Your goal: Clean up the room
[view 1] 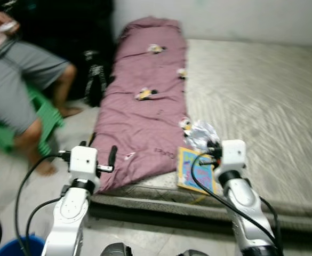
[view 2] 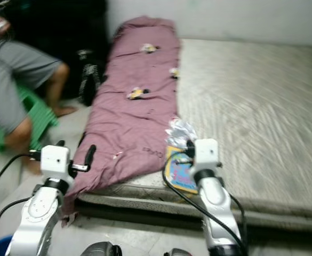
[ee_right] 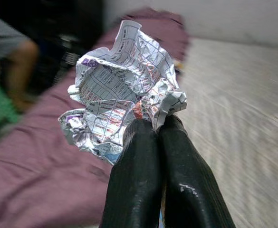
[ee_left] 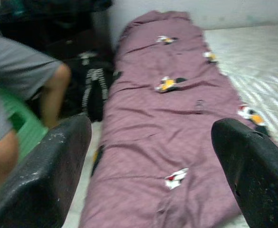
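Note:
My right gripper (ee_right: pixel 158 124) is shut on a crumpled sheet of printed paper (ee_right: pixel 115 99), held well above the near edge of the mattress; the paper (view 1: pixel 201 133) shows white in front of the right wrist. Below it a colourful booklet (view 1: pixel 194 170) lies flat at the mattress edge. My left gripper (view 1: pixel 97 154) is open and holds nothing, and it hovers by the near end of a mauve quilt (view 1: pixel 142 101). Through its fingers (ee_left: pixel 48 180) I look along the quilt (ee_left: pixel 177 128).
A grey mattress (view 1: pixel 262 106) lies on the floor against a white wall. A person sits on a green plastic stool (view 1: pixel 44 117) at the left, legs near the quilt. A dark bag (view 1: pixel 94 80) stands beside the quilt. A blue bucket (view 1: pixel 17 248) is by my left side.

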Robot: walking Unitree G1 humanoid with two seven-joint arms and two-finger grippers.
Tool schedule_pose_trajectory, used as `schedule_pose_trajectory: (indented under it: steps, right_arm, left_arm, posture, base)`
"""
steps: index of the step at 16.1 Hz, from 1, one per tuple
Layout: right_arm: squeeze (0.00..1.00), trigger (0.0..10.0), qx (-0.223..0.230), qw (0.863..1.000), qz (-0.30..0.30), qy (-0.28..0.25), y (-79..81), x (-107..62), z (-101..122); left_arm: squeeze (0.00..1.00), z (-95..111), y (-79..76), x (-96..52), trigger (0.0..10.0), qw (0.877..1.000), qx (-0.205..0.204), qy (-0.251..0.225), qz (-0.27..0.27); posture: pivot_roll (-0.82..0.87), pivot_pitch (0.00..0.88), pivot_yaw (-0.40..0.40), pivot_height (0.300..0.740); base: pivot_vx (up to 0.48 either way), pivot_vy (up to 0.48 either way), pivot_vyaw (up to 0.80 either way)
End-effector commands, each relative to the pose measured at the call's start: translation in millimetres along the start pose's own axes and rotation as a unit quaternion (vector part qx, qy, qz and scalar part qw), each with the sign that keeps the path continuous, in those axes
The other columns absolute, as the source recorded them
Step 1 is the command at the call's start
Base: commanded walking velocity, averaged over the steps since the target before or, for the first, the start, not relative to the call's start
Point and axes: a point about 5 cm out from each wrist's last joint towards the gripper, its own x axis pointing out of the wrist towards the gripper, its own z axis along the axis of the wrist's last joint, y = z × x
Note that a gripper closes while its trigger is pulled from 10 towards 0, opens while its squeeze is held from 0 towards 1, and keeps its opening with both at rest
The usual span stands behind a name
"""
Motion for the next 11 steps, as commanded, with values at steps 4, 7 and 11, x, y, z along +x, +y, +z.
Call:
schedule_pose_trajectory:
  steps: [4,7,11]
  right_arm:
    - [0.0,10.0,0.009,1.0,0.025,0.005,9.1,9.9,1.7]
    - [0.0,10.0,0.009,0.999,0.038,0.006,9.7,11.0,2.3]
    - [0.0,10.0,0.003,0.999,0.047,0.007,6.6,12.9,4.2]
  left_arm:
    - [0.0,4.3,-9.7,-12.9,10.0,1.0,-0.021,-0.005,0.001]
    - [0.0,5.0,-6.4,-13.3,10.0,1.0,-0.021,-0.006,0.022]
    - [0.0,3.3,-7.3,-12.6,10.0,0.999,-0.015,0.004,0.031]
  posture:
    - [0.03,0.0,-0.05,0.74]
    - [0.04,0.0,-0.065,0.74]
    - [0.02,0.0,-0.074,0.74]
  base:
    - [0.0,0.0,0.8]
    - [0.0,0.0,0.8]
    - [0.0,0.0,0.8]
